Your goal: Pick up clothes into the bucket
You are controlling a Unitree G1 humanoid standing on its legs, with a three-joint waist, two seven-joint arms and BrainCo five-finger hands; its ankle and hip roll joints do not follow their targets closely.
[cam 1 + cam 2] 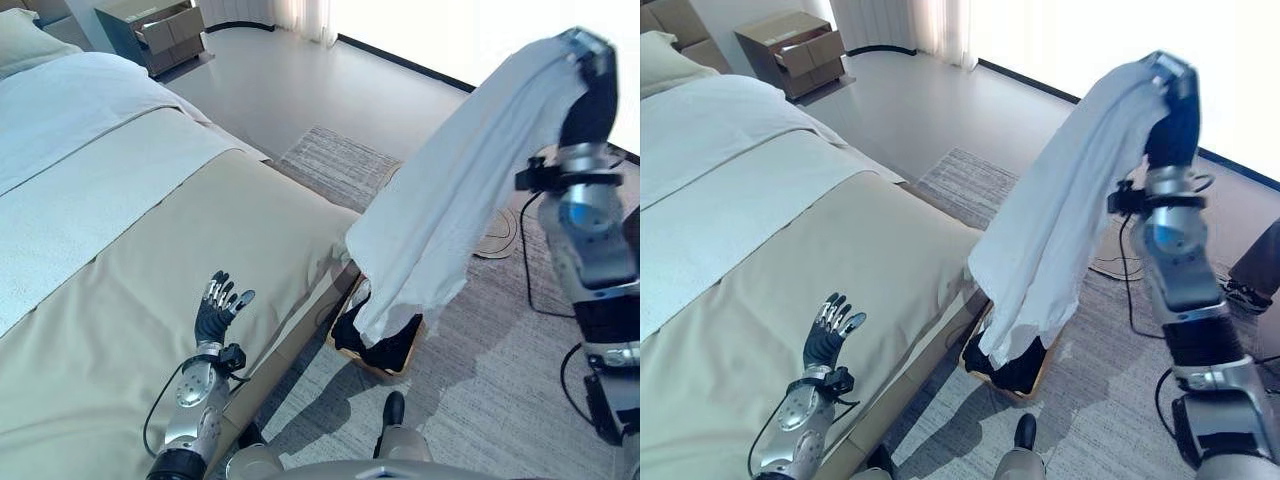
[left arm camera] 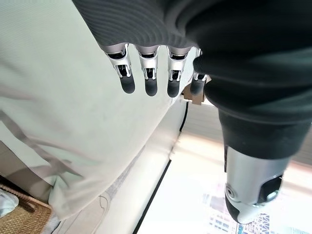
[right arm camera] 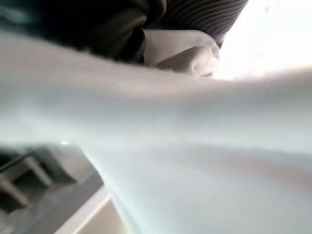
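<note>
Cloth (image 1: 450, 200) draped over raised right hand (image 1: 590, 95), fingers hidden; left hand (image 1: 215, 310) open above bed (image 1: 120, 300).

White cloth (image 1: 455, 190), matt and soft with a slightly nubby weave, is seen draped from the right hand (image 1: 590, 95), whose ribbed cover looks like matt dark rubber. The basket (image 1: 345, 345) reads as woven wicker; the rug (image 1: 470, 370) as coarse flat-woven textile. The bed cover (image 1: 130, 290) appears smooth, matt fabric; the nightstand (image 1: 155, 30), matt wood.
</note>
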